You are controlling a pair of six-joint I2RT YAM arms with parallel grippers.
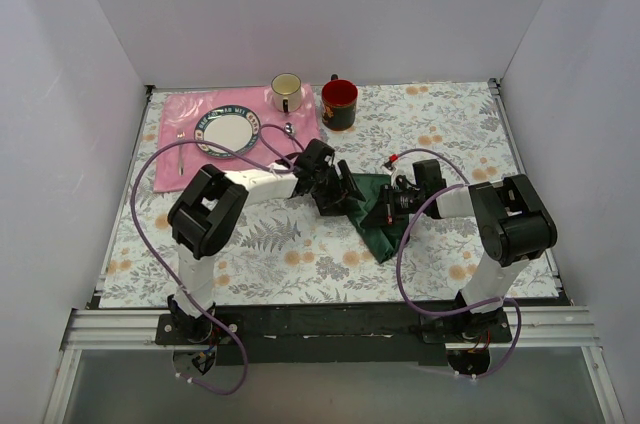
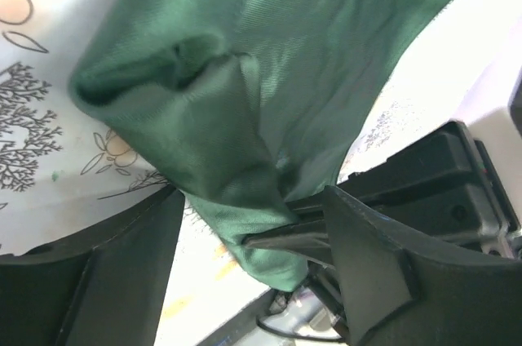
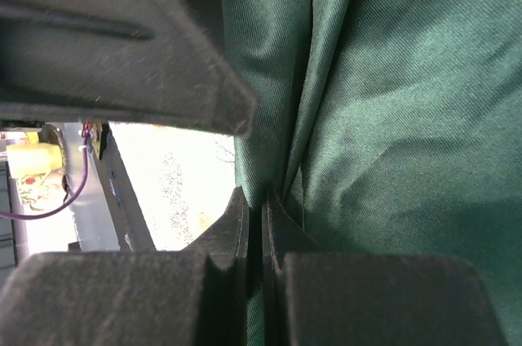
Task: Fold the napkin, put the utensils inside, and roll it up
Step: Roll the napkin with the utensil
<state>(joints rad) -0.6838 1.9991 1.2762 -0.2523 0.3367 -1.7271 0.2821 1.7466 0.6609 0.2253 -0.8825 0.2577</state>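
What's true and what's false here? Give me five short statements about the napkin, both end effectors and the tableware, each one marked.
1. The right end effector is shut on the napkin. True.
2. The left end effector is clamped fully shut. False: its jaws stand apart, with cloth between them.
3. The plate lies on the napkin. False: it lies on the pink placemat.
4. A fork lies on the placemat, left of the plate. True.
5. A cream mug and a red mug stand farther back than the plate. True.

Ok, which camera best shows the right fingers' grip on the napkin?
Right wrist: the right fingers close-up, shut on a fold of the napkin. Top view: arms hide the pinch. Left wrist: a partial side glimpse.
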